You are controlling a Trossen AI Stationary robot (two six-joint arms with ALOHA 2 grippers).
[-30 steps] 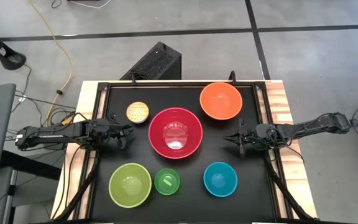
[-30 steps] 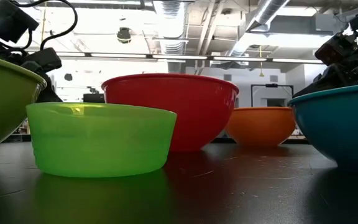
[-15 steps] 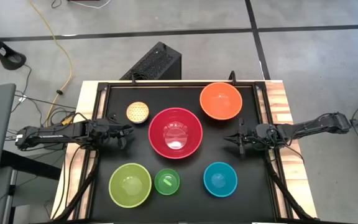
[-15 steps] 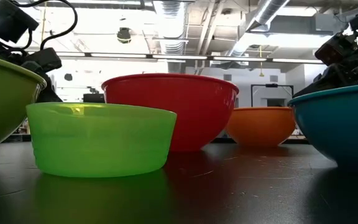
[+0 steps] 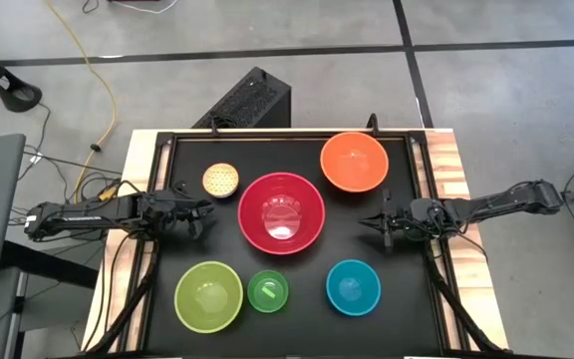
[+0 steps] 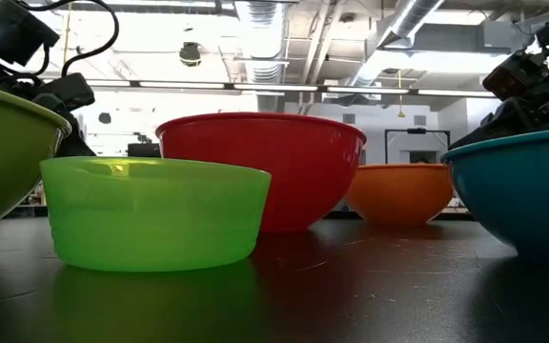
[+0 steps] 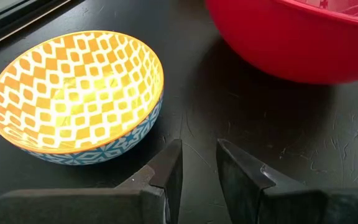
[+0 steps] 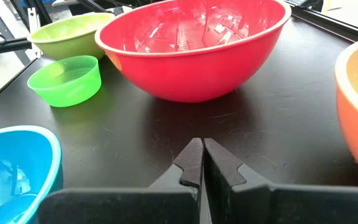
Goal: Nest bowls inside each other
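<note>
Orange bowl is sitting just up-left of the pinched-shut, empty right end effector, nearer than the narrowly parted left end effector.

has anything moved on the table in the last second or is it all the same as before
Nothing visibly changed. Both arms are parked as before, the left hand by the patterned yellow bowl and the right hand beside the red bowl. All six bowls sit apart, none nested yet.
</note>
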